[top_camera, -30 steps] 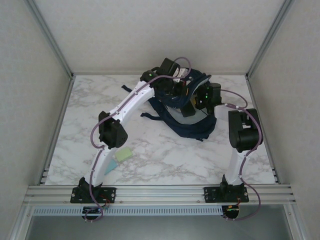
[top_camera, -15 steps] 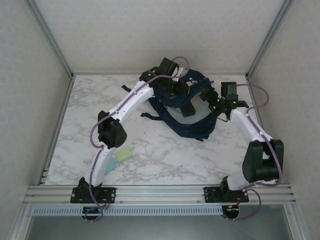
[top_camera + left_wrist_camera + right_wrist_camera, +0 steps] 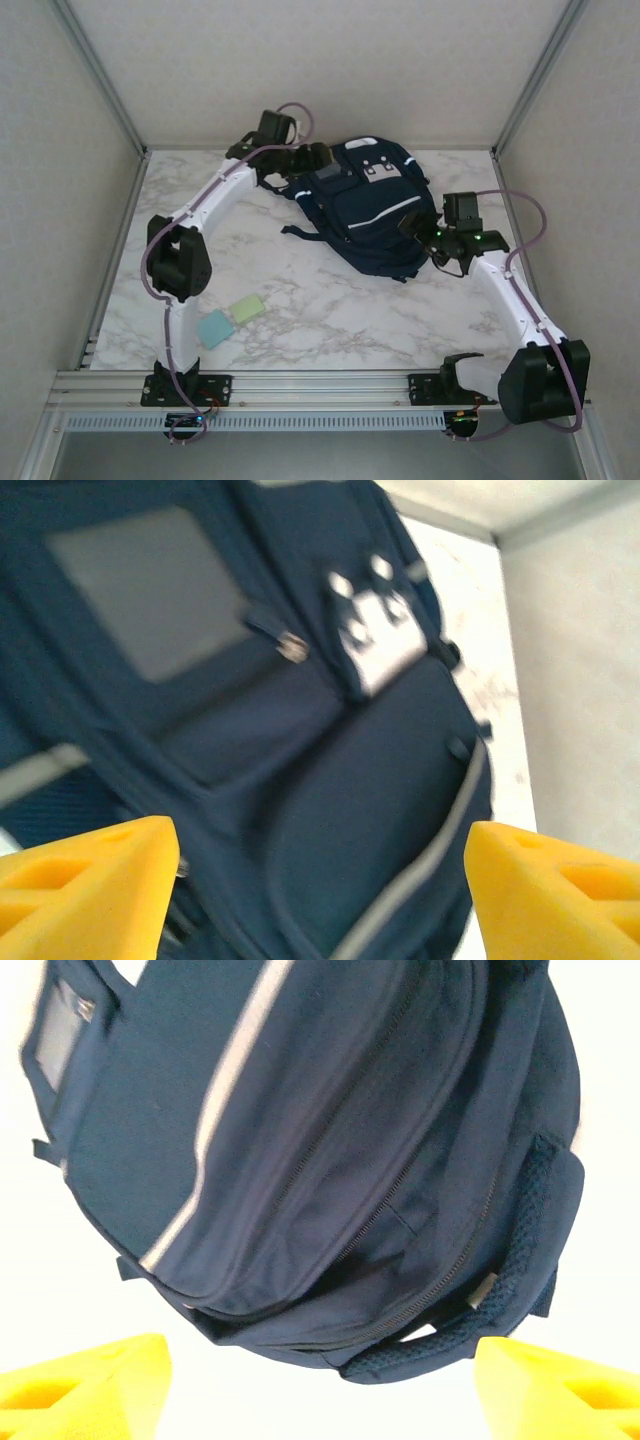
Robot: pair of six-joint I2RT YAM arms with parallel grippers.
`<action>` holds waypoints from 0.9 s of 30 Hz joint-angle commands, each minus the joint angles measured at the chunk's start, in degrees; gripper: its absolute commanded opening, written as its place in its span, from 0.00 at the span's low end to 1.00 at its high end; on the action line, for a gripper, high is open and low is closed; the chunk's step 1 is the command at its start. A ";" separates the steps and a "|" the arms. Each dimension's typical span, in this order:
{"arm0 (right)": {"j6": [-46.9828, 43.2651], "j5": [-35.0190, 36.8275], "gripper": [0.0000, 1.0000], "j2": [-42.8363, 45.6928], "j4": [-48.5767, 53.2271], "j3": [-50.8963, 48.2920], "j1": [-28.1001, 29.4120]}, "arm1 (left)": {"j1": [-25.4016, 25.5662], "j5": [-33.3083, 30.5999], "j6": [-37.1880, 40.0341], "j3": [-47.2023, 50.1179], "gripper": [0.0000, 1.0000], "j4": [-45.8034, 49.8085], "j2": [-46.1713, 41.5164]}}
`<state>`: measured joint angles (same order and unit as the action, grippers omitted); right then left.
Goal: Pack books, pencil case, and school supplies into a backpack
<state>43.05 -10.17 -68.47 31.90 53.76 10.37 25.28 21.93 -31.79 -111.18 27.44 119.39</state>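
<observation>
A white marble-patterned surface is boxed in by pale textured walls and aluminium posts, with an aluminium rail along its near edge. The navy-blue fabric backpack lies toward the far middle, white stripe up. A pale blue square pad and a pale green square pad lie just beside each other at the near left. The left tool is spread wide and empty at the backpack's far-left corner. The right tool, equally wide and empty, is by its right side.

Robot lab test cell: aluminium-profile frame, plain pale wall panels, marble-patterned tabletop.
</observation>
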 commanded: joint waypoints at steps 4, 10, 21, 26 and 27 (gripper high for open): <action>2.03 -0.53 0.80 -0.86 -5.71 -2.54 3.21 | -2.78 0.84 -8.90 1.18 0.73 -8.43 6.48; 4.49 -0.27 0.80 -1.97 -9.70 -4.38 7.33 | -2.48 -0.35 -9.15 -7.73 0.69 -2.39 16.62; 5.09 2.39 0.80 -6.63 -11.91 -4.79 10.42 | -2.08 -1.59 -8.37 -15.73 0.00 1.82 25.96; 2.34 11.53 0.80 -14.07 -13.14 -2.16 10.16 | -1.99 -2.09 -10.99 7.13 0.00 -11.28 10.34; 1.59 12.16 0.79 -15.99 -13.99 -0.80 10.01 | -2.04 -2.26 -11.73 12.21 0.00 -13.97 6.72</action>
<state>46.70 -4.16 -80.95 19.81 50.43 20.51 22.79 20.49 -42.22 -108.25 15.49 134.43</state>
